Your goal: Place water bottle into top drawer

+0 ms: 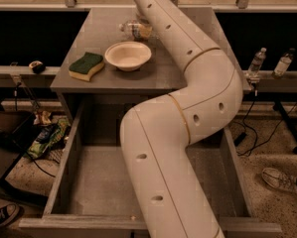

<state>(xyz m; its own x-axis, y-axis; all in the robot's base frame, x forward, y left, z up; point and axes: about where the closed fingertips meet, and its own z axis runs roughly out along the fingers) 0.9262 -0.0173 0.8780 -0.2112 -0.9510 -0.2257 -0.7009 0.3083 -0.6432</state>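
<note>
Bottle not yet in drawer: pickup under way at far edge of grey bench [173, 78]; lift, carry and drop all left to do.

End effector [144, 22] sits at far centre of the bench, mostly hidden behind the white jointed arm [187, 108]; cannot tell whether spread or pinching. Just beside it, possibly touching, the clear ribbed plastic water bottle [134, 30] appears to lie on its side, white cap to the left. Nearer: cream round bowl [128, 55], green-and-yellow sponge [87, 66] to its left. Wide grey top drawer [63, 167] pulled open at near side, bottle absent.
</note>
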